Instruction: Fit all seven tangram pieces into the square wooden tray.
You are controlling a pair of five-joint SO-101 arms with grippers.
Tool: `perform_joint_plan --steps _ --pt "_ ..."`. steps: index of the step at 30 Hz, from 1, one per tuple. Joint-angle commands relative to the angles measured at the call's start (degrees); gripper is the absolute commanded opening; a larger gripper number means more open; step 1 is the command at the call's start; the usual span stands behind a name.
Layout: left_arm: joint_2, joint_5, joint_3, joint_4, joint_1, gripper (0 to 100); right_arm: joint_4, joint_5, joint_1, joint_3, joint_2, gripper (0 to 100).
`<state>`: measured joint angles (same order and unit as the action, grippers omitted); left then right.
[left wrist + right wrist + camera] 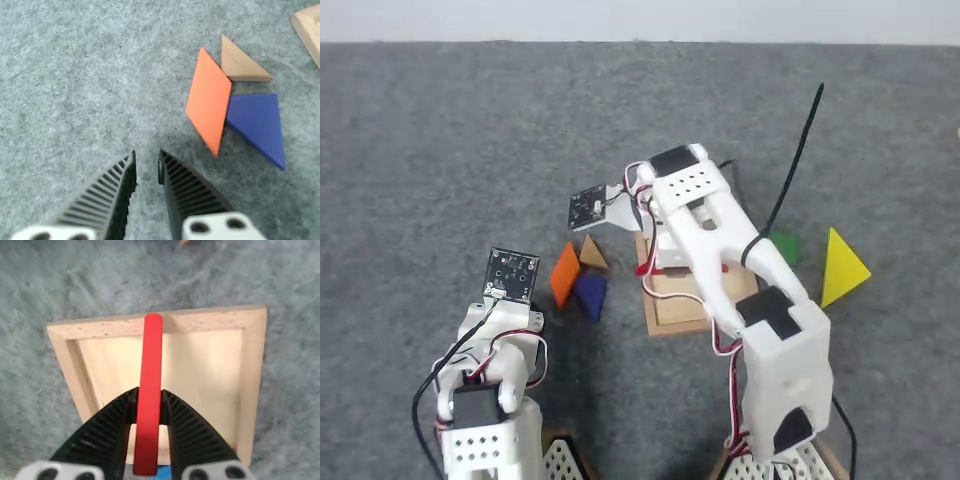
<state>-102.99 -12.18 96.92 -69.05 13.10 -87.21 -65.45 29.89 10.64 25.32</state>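
The square wooden tray [200, 320] lies under my right arm, its floor bare where it shows [672, 312]. My right gripper [149, 392] is shut on a red piece [151, 355], held on edge above the tray and reaching to its rim. In the high view the red piece [647, 268] reaches from the tray's left side to past its middle. An orange parallelogram [209, 100], a tan triangle [239, 64] and a blue triangle [260, 125] lie touching on the carpet. My left gripper [147, 159] hovers short of them, fingers nearly together and holding nothing.
A green piece [784, 246] and a yellow triangle [842, 266] lie on the carpet right of the tray. A black cable [798, 160] rises behind the right arm. A tray corner [307, 25] shows beyond the tan triangle. Grey carpet stretches open to the left.
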Motion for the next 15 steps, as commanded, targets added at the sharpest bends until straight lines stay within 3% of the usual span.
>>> perform_joint_plan --steps 1,15 --pt "0.0 -0.3 -0.4 -0.6 0.3 7 0.7 -1.1 -2.2 1.1 -0.7 0.6" --pt "0.0 -0.3 -0.4 -0.6 0.3 7 3.2 -2.2 -3.1 1.1 2.2 0.9"
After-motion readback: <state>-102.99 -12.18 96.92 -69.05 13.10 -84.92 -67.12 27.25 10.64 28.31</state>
